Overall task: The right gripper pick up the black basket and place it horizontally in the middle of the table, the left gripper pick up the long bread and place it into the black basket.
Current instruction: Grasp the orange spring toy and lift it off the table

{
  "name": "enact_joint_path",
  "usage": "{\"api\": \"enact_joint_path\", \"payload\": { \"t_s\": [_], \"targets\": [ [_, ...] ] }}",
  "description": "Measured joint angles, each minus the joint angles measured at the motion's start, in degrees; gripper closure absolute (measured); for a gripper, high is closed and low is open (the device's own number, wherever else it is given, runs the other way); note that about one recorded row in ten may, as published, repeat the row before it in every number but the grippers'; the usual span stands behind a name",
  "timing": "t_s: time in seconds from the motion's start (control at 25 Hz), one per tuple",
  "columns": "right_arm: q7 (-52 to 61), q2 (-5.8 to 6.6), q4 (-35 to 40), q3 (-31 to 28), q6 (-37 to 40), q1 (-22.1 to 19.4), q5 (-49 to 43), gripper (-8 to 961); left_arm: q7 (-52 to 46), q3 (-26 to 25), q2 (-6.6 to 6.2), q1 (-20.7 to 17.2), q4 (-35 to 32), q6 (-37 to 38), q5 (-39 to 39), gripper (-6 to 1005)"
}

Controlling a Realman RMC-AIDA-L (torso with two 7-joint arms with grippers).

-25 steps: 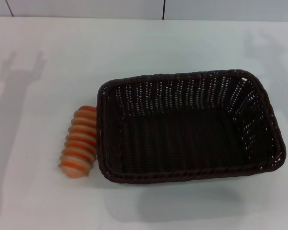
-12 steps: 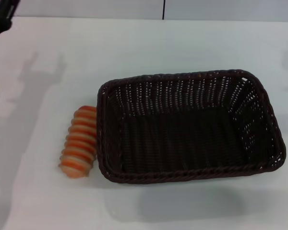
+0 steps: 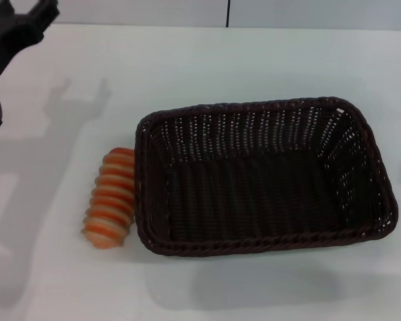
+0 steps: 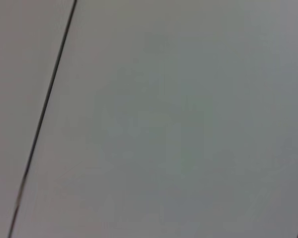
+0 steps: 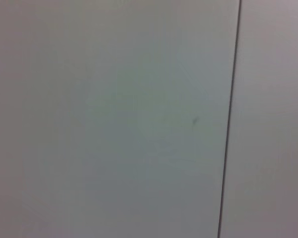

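The black basket (image 3: 264,177) lies lengthwise across the white table (image 3: 220,67), a little right of centre, and is empty. The long bread (image 3: 109,198), striped orange and cream, lies on the table against the outside of the basket's left rim. My left gripper (image 3: 20,10) is high at the far left corner of the head view, well away from the bread, with its black fingers (image 3: 43,15) spread and nothing between them. Its shadow (image 3: 73,114) falls on the table behind the bread. The right gripper is out of view. Both wrist views show only blank wall panels.
A grey wall with a dark vertical seam (image 3: 227,13) stands behind the table's far edge. The same kind of seam shows in the left wrist view (image 4: 39,119) and the right wrist view (image 5: 230,119).
My left gripper has come into view at the top left and moved rightward. Its shadow slid right across the table. The basket and the bread have not moved.
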State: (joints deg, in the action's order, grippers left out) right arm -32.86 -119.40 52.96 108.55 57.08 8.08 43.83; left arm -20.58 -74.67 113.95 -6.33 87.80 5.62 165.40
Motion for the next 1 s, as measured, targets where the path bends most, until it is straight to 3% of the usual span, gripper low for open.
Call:
{"api": "enact_joint_path", "payload": {
  "t_s": [0.04, 0.08, 0.12, 0.16, 0.2, 0.24, 0.28, 0.32, 0.36, 0.4, 0.44, 0.64, 1.0],
  "targets": [
    [0.1, 0.03, -0.9, 0.0, 0.1, 0.7, 0.0, 669, 0.1, -1.3, -0.16, 0.0, 4.0, -9.7, 0.0, 243],
    [0.1, 0.03, -0.9, 0.0, 0.1, 0.7, 0.0, 669, 0.1, -1.3, -0.16, 0.0, 4.0, -9.7, 0.0, 243],
    [0.2, 0.06, -1.3, 0.0, 0.1, 1.0, 0.0, 669, 0.2, -2.1, -0.17, 0.1, 6.0, -14.7, 0.0, 243],
    [0.3, 0.09, -2.2, 0.0, 0.2, 1.7, 0.0, 669, 1.1, -3.8, 0.09, 0.4, 9.8, -24.7, -0.2, 243],
    [0.3, 0.09, -2.2, 0.0, 0.2, 1.7, 0.0, 669, 1.1, -3.8, 0.09, 0.4, 9.8, -24.7, -0.2, 243],
    [0.3, 0.14, -3.2, 0.0, 0.2, 2.6, 0.0, 669, 3.2, -5.9, 0.9, 0.8, 13.1, -33.9, -0.3, 243],
    [0.3, 0.14, -3.2, 0.0, 0.2, 2.6, 0.0, 669, 3.2, -5.9, 0.9, 0.8, 13.1, -33.9, -0.3, 243],
    [0.3, 0.17, -3.7, 0.0, 0.2, 3.0, -0.1, 669, 4.7, -7.2, 1.52, 1.2, 14.7, -38.5, -0.4, 243],
    [0.3, 0.2, -4.7, -0.1, 0.2, 3.9, -0.3, 669, 7.5, -9.8, 3.01, 2.1, 17.0, -46.3, -0.4, 244],
    [0.3, 0.2, -4.7, -0.1, 0.2, 3.9, -0.3, 668, 7.5, -9.8, 3.01, 2.1, 17.0, -46.3, -0.4, 244],
    [0.3, 0.21, -5.1, -0.2, 0.2, 4.2, -0.3, 668, 9.3, -11.6, 3.74, 3.1, 18.3, -51.6, -0.4, 244],
    [0.4, 0.37, -5.4, -1.1, 0.3, 5.0, -0.3, 668, 15.2, -16.2, 3.95, 8.1, 20.4, -70.5, -5.1, 244],
    [0.1, 0.57, -4.5, -2.2, -0.4, 5.8, -0.3, 668, 18.9, -17.7, 3.94, 9.2, 19.9, -79.0, -8.2, 245]
  ]
}}
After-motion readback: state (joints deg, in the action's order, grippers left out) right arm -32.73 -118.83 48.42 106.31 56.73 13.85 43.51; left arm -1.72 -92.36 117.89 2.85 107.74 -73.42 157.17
